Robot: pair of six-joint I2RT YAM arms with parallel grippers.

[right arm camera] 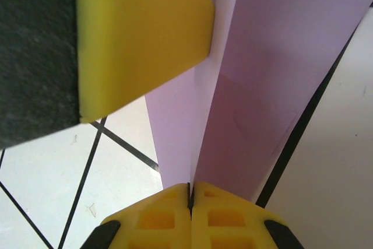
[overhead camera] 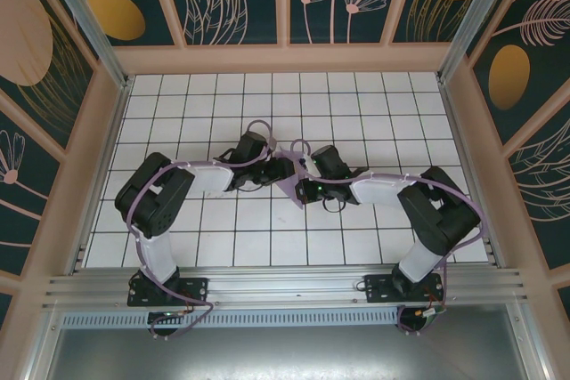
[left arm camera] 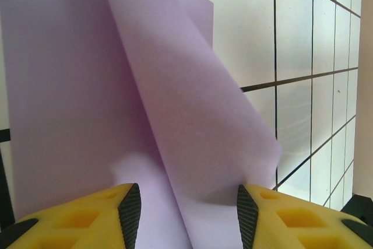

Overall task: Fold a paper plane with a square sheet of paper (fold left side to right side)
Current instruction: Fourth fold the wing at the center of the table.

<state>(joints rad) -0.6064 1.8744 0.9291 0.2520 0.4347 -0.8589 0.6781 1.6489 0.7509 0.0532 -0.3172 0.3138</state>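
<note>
Pinching paper sheet (overhead camera: 287,181) at table (overhead camera: 356,113) centre, right gripper (right arm camera: 190,193) clamped shut. Left gripper (left arm camera: 187,202) half-open astride raised flap (left arm camera: 192,115), gripping nothing; flap runs twelve o'clock, leaning toward eleven o'clock.

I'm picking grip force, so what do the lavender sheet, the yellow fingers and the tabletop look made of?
Lavender sheet: thin matte paper; it curls softly and holds a crease. Yellow fingers: probably matte plastic, with hollow pockets; their black pads look textured, perhaps rubber. Tabletop: smooth white surface with black grid lines; material unclear.
</note>
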